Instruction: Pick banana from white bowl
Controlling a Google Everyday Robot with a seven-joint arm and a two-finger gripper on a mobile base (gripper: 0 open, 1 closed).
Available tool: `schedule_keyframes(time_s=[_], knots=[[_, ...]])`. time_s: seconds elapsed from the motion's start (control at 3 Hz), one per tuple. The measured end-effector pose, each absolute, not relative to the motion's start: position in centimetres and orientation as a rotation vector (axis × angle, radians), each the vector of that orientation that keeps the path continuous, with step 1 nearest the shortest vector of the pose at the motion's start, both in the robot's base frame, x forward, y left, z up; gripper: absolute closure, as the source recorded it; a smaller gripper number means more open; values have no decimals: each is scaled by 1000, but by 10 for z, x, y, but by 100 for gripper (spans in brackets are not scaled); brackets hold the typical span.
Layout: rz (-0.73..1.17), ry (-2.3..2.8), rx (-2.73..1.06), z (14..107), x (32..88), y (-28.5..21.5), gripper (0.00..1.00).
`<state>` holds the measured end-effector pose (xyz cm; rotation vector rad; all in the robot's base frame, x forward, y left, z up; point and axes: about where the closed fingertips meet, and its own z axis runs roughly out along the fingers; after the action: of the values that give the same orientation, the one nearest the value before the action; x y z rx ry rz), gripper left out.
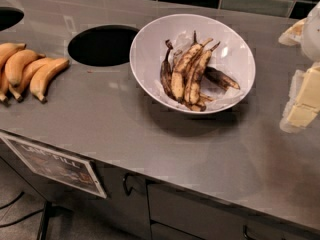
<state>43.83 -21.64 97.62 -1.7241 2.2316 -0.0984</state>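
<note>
**Approach still to be made: a banana is being sought in the white bowl**

The white bowl (pixel 150 41) is sitting on the steel bench (pixel 150 139), near the middle of the view. A cluster of overripe bananas (pixel 186 73), brown-spotted and overlapping, is lying in its hollow with the stems pointing toward the far rim. The gripper (pixel 301 98) is being seen only at the right edge, over the bench. It is well apart from the bowl and is carrying nothing that can be made out. It is fully open.

The step in hand is being judged as the reach toward the bowl; nothing is yet being lifted.

A descent from above, inside the rim, is being called for, so that the sloping glossy wall is not being knocked and the bowl is not being slid. One fruit on top of the pile is being favoured, taken across its narrow width near mid-length. These bananas are probably soft, so a gentle closing is being advised.

The bunch of yellow bananas (pixel 30 74) at the left, beyond the round hole (pixel 100 45), is being left alone, since it is lying outside the bowl.
</note>
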Motion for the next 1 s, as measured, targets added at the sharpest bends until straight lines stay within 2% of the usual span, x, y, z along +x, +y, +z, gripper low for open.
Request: schedule_keyframes(time_s=[0.33,1.0], knots=[[-98,2231,-1722,976,439,-215,0],[18,2166,-1740,939,473,-160,0]])
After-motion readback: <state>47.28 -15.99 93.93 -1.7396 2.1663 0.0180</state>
